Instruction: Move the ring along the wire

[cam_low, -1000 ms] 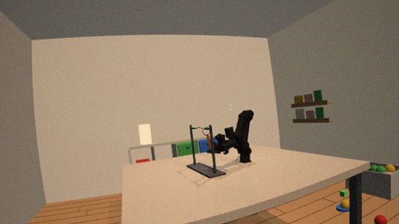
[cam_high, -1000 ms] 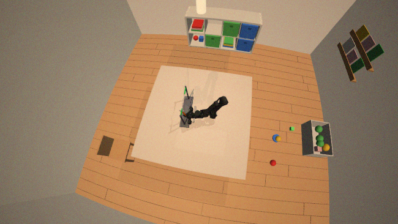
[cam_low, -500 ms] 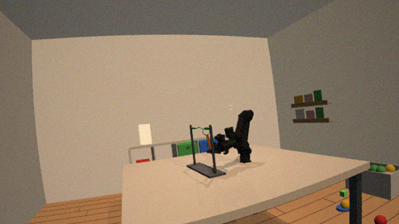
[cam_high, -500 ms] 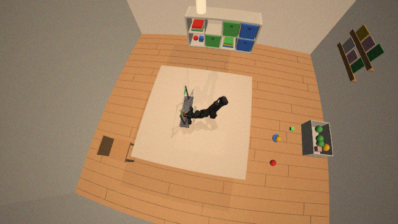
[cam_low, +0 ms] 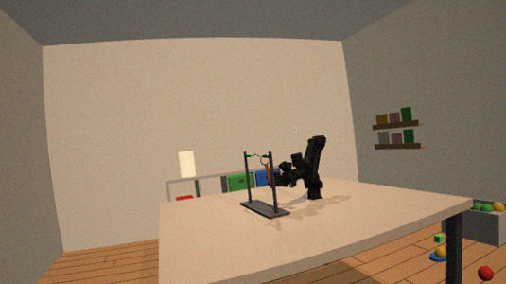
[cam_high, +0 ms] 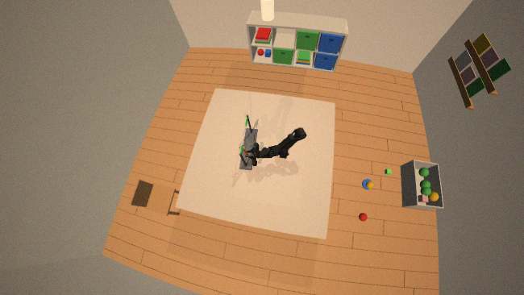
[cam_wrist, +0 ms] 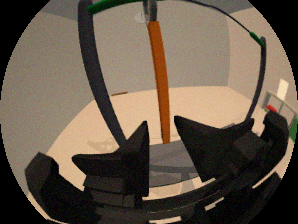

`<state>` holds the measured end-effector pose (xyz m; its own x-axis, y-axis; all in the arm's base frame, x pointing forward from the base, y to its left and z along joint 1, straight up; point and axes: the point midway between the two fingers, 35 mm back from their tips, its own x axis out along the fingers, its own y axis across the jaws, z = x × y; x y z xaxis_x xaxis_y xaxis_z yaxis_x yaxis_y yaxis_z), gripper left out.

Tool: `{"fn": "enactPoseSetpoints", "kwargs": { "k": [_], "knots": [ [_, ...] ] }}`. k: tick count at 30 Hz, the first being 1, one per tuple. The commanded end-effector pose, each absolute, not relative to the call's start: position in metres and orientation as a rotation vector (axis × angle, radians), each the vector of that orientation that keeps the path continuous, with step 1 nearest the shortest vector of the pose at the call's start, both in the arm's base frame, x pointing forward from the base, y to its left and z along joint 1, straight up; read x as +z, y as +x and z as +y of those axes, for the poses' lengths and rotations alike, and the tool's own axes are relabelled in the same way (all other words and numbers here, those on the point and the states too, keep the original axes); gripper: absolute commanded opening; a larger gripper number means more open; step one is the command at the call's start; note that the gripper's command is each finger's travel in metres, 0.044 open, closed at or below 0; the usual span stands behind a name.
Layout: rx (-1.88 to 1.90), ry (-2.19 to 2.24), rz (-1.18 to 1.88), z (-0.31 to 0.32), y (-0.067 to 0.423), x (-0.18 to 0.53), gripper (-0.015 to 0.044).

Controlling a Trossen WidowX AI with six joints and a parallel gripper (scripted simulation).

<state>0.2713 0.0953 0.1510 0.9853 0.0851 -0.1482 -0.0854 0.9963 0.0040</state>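
We see a shelf unit (cam_high: 296, 19) with coloured bins, wall shelves (cam_low: 396, 125), a grey box (cam_high: 407, 183) of balls, and a red ball (cam_high: 363, 217).
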Motion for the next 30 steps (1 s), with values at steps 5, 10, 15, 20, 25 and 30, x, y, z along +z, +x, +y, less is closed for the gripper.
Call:
{"fn": "enactPoseSetpoints", "kwargs": {
  "k": [5, 10, 15, 20, 25, 30],
  "knots": [
    [0.079, 0.002, 0.149, 0.093, 0.258, 0.153, 0.016],
    [0.078, 0.002, 0.15, 0.092, 0.25, 0.153, 0.016],
    [0.077, 0.003, 0.15, 0.09, 0.242, 0.154, 0.016],
    [0.077, 0.003, 0.15, 0.089, 0.238, 0.153, 0.016],
    [0.077, 0.003, 0.15, 0.089, 0.238, 0.153, 0.016],
    [0.077, 0.003, 0.15, 0.089, 0.238, 0.153, 0.016]
  ]
}}
